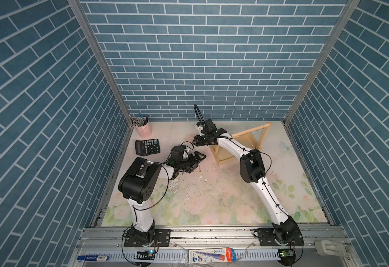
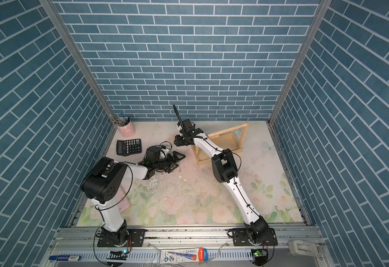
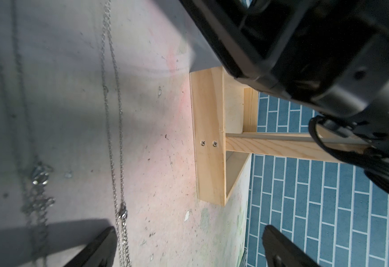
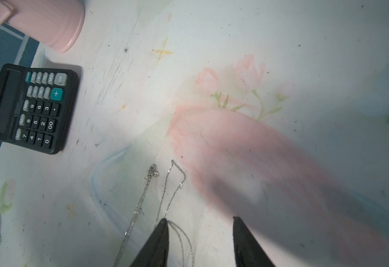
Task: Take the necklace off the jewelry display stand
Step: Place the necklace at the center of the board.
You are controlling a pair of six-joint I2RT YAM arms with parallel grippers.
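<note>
Necklace [image 4: 153, 168] off jewelry display stand [image 1: 251, 130]: thin silver chain over floral table [image 4: 281, 34], strands running past one fingertip of right gripper [image 4: 199, 219], whose jaws stand apart, pinching nothing we can see (resting or dangling, we cannot tell). Left gripper [image 3: 189, 228] spread wide, chain beside one finger, stand near. We read calculator [image 4: 29, 108] keys: CE, MU, 00, teal "+"; its brand line too small. Pencil pack [image 1: 212, 255] on front rail: "HB".
</note>
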